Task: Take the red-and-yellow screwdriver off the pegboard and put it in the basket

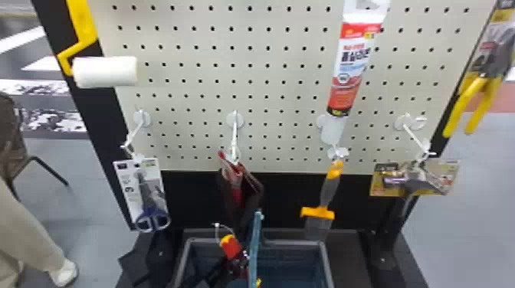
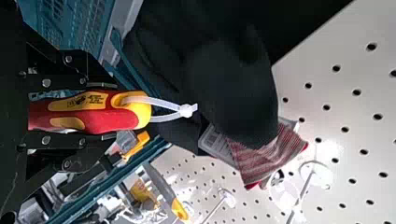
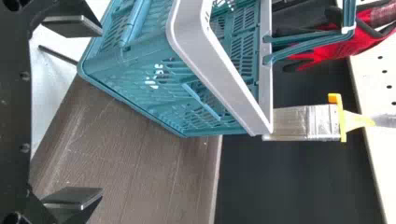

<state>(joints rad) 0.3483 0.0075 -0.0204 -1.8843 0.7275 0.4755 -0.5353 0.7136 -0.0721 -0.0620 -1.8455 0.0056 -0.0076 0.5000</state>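
Evidently the pick is done and the placing step is in hand: the red-and-yellow screwdriver (image 1: 231, 248) is off the pegboard (image 1: 268, 92), at the left part of the basket (image 3: 224, 65) opening. The left pincer (image 2: 111, 111) is closed on its handle, one finger along each side, with the tie loop (image 2: 186, 110) sticking out beyond. Whether the tool touches anything inside, I cannot tell. The right pincer (image 3: 100, 112) is empty, fingers wide apart, near the basket's side.

Next, the left pincer should open now and let the tool drop into the basket, then back out. The upright carrying handle (image 1: 254, 245) stands close beside the screwdriver and could catch the fingers or the loop. The gloves (image 1: 236, 184) hang just behind, so a straight drop looks safer. A yellow-handled brush (image 1: 320, 226) and scissors (image 1: 153, 222) hang to either side.
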